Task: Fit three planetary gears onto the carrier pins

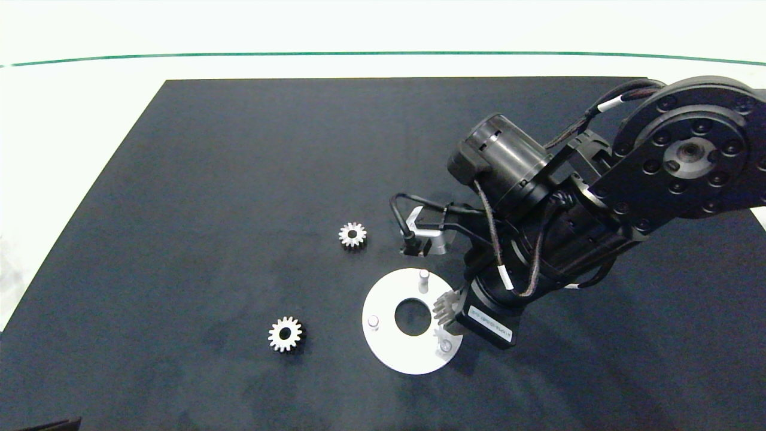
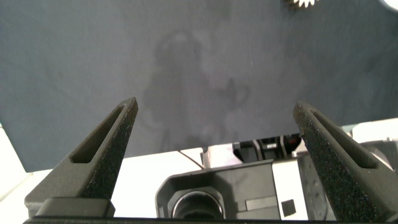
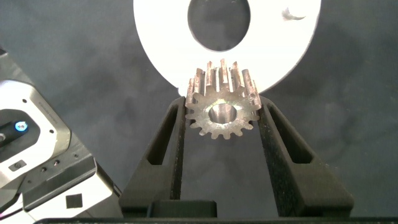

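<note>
1. The right tool [image 3: 222,118] grips one planetary gear [image 3: 222,99] between its two fingers, held over the white disc [image 1: 389,344], beside the central hole and near the pin at the disc's right side [image 1: 445,345].
2. The disc lies on the dark worktop [image 1: 179,179], toward the near edge, right of centre. Its three carrier pins stand bare: one at the far side [image 1: 423,276], one at the left [image 1: 373,321].
3. Two more gears lie flat on the worktop, one [image 1: 352,234] just beyond the disc, the other [image 1: 285,334] to its left.
4. The left tool [image 2: 214,130] hangs with its fingers wide apart and nothing between them, over the worktop's edge.
</note>
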Controlling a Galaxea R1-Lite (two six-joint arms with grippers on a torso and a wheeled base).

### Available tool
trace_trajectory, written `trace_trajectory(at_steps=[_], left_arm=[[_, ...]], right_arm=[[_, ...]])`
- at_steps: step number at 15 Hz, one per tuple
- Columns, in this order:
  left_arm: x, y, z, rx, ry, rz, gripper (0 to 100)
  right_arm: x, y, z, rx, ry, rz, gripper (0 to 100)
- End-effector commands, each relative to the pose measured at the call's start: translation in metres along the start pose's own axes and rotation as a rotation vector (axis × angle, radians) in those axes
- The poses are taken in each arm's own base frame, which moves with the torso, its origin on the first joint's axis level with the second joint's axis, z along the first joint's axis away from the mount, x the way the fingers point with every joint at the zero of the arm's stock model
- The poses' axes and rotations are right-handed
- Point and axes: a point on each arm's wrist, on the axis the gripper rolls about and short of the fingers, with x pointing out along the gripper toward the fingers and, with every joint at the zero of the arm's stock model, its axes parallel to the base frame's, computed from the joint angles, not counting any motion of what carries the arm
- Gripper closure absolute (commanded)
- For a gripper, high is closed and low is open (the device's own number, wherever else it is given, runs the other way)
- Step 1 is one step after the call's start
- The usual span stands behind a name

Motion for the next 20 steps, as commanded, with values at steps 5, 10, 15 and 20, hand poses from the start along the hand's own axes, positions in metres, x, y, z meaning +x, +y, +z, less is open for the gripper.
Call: trace_trajectory(at_steps=[5, 10, 15, 20], left_arm=[[-0.015, -0.001, -0.009, 0.004, -0.074, -0.002, 0], [-0.015, -0.001, -0.008, 0.005, -0.086, -0.003, 0], [-0.014, -0.001, -0.007, 0.008, -0.083, -0.004, 0], [-0.014, -0.001, -0.007, 0.01, -0.083, -0.005, 0]], right_arm=[[0.002, 0.02, -0.001, -0.058, 0.063, 0.048, 72], [0.012, 0.015, -0.005, -0.087, 0.153, -0.018, 72], [0.02, 0.017, 0.003, -0.096, 0.145, -0.015, 72], [0.023, 0.025, 0.007, -0.122, 0.145, -0.004, 72]])
